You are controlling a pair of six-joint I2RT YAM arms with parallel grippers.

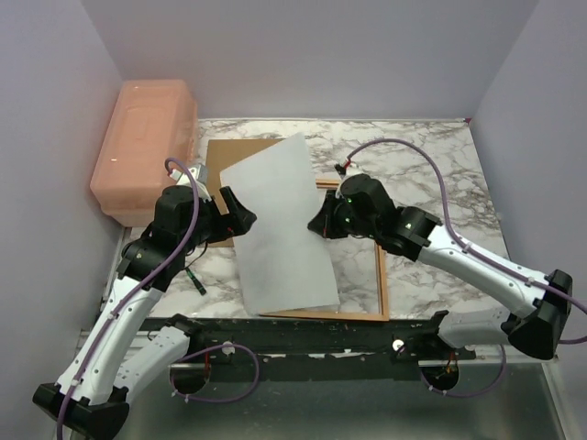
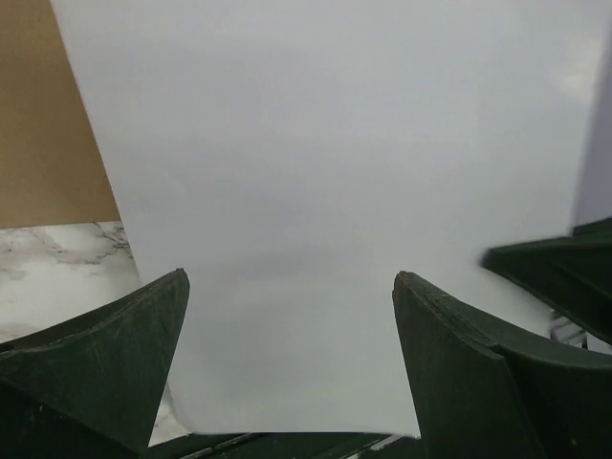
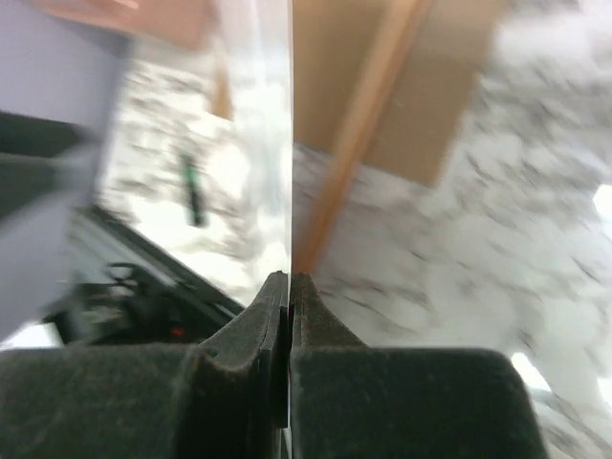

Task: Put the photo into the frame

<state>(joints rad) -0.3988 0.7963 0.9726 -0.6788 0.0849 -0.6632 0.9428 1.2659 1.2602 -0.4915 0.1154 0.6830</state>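
The photo (image 1: 280,229) hangs tilted above the table with its plain white back up. My right gripper (image 1: 316,220) is shut on its right edge; in the right wrist view the sheet (image 3: 290,143) runs edge-on out of the closed gripper (image 3: 289,279). My left gripper (image 1: 240,215) is open at the photo's left edge, and the white sheet (image 2: 335,191) fills the space ahead of that gripper (image 2: 292,287), between the spread fingers. The frame (image 1: 382,284) lies flat under the photo, light wood side up and partly hidden by it; one rail (image 3: 363,124) shows in the right wrist view.
A brown backing board (image 1: 234,156) lies at the back left, partly under the photo, and shows in the left wrist view (image 2: 48,143). A pink translucent box (image 1: 147,147) stands at the far left. A small dark pen-like object (image 1: 195,280) lies near the left arm.
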